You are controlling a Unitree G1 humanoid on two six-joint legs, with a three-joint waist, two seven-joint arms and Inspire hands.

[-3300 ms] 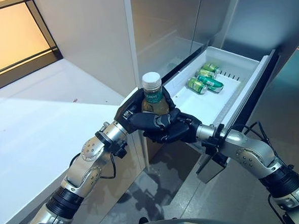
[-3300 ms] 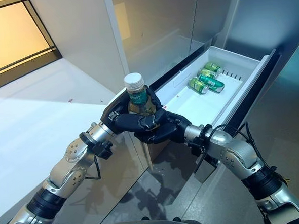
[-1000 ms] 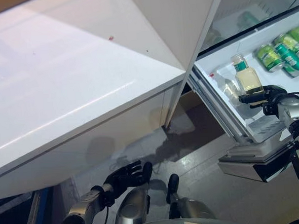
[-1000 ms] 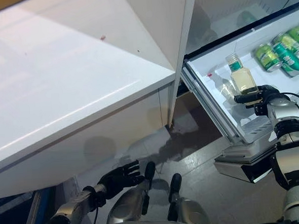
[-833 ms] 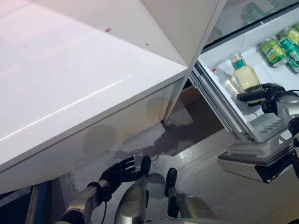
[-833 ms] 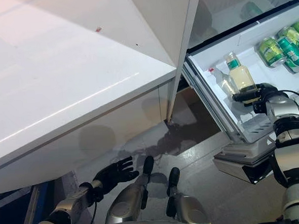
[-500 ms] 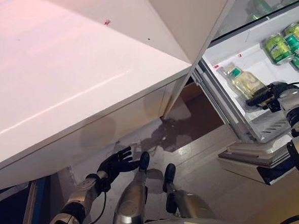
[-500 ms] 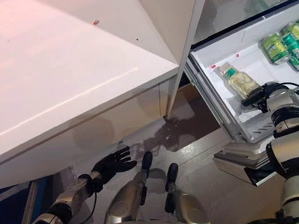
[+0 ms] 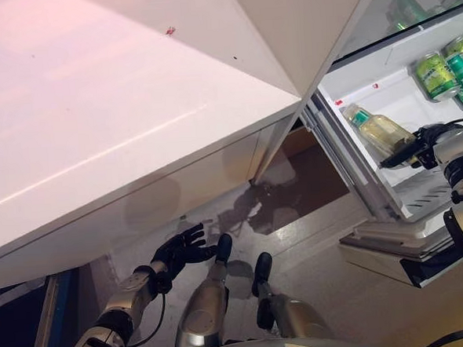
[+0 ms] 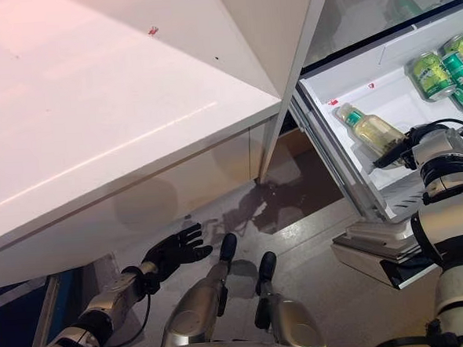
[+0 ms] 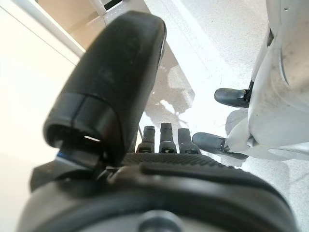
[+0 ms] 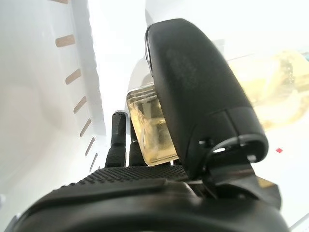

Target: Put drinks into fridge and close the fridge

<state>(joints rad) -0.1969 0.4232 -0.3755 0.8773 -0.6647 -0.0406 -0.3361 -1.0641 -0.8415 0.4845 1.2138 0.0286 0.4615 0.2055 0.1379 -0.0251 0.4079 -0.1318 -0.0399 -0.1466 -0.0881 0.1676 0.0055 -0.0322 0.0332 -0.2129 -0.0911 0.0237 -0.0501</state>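
Note:
A clear bottle of pale yellow drink with a green neck band lies on its side in the open white fridge drawer, its cap toward the drawer's left wall. My right hand is at the bottle's base. In the right wrist view the thumb lies over the bottle and the fingers curl beneath it. Green cans lie farther back in the drawer. My left hand hangs low near the floor, fingers spread and empty; it also shows in the left wrist view.
A wide white counter overhangs at the left, its corner next to the drawer's left wall. The drawer's front panel juts out over the grey floor. The fridge's glossy panel above the drawer reflects the green cans.
My right hand has tipped the bottle from upright onto its side and lowered it onto the drawer floor. My left hand has dropped from the bottle to near the floor. The camera has shifted.

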